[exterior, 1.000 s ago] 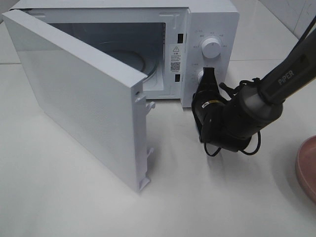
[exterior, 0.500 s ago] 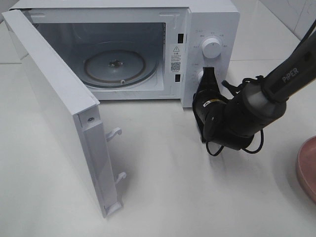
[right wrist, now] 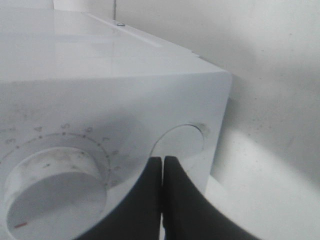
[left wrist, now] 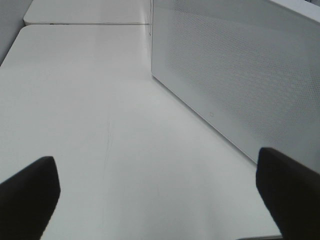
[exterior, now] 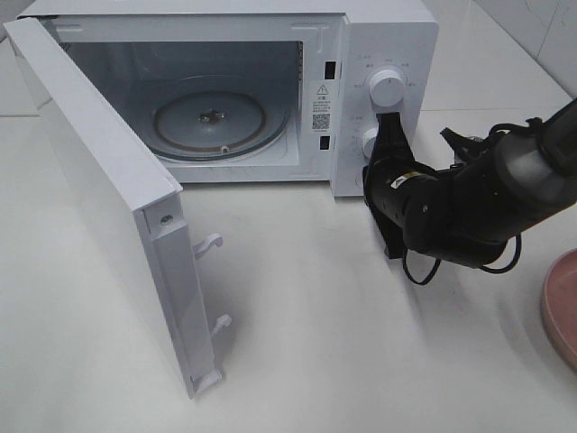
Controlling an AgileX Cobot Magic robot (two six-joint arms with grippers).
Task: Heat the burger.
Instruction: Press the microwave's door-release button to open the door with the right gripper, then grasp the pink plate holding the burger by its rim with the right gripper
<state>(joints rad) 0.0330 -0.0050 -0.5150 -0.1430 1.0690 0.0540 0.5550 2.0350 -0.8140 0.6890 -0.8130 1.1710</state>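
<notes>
The burger is out of view in every frame. The white microwave stands at the back with its door swung wide and the glass turntable bare. My right gripper is shut with nothing in it, its tip against the control panel between the upper knob and the lower knob. In the right wrist view, the right gripper has its fingers pressed together beside a dial. My left gripper is open over bare table, beside the door's outer face.
A round pink plate shows partly at the right edge of the table. The open door juts toward the front left, its latch hooks sticking out. White tabletop lies in front of the microwave.
The microwave door swung from half open to wide open, uncovering the turntable. My right arm drew back to the right and its shut tip rose from the lower knob.
</notes>
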